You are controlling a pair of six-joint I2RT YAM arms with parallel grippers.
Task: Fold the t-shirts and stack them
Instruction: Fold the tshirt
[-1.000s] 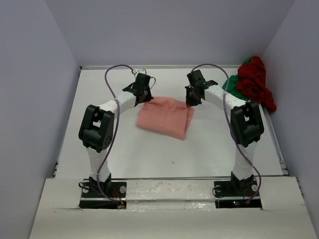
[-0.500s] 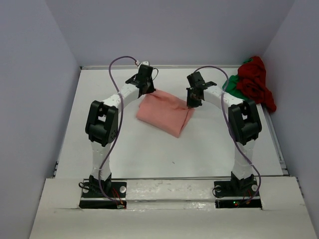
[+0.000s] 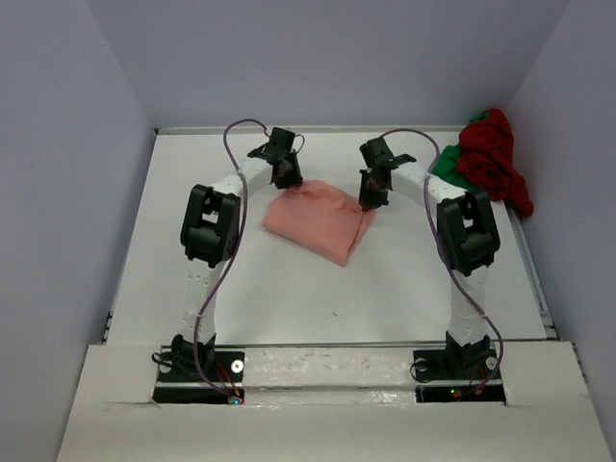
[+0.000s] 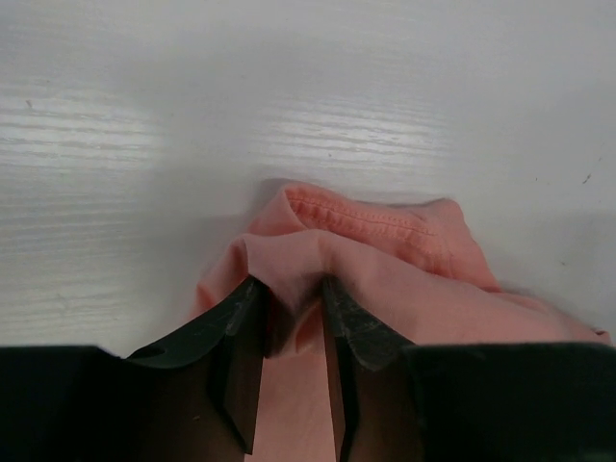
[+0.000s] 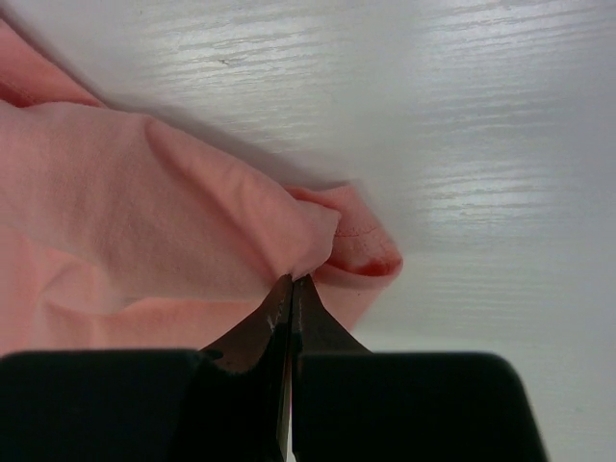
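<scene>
The salmon-pink shirt [image 3: 322,223] lies folded into a rough rectangle on the white worktop [image 3: 289,298], in the middle and toward the far edge. The left gripper [image 3: 287,183] is at the shirt's far-left corner with its 2 fingers [image 4: 236,375] apart. A soft ridge of cloth bulges up between them, just below a stitched hem. The right gripper [image 3: 372,199] is at the far-right corner, fingers pressed together on a pinch of the pink cloth. The dark red shirt [image 3: 491,159] and green shirt [image 3: 448,166] sit bunched together in the worktop's far-right corner, red on top, apart from the pink one.
</scene>
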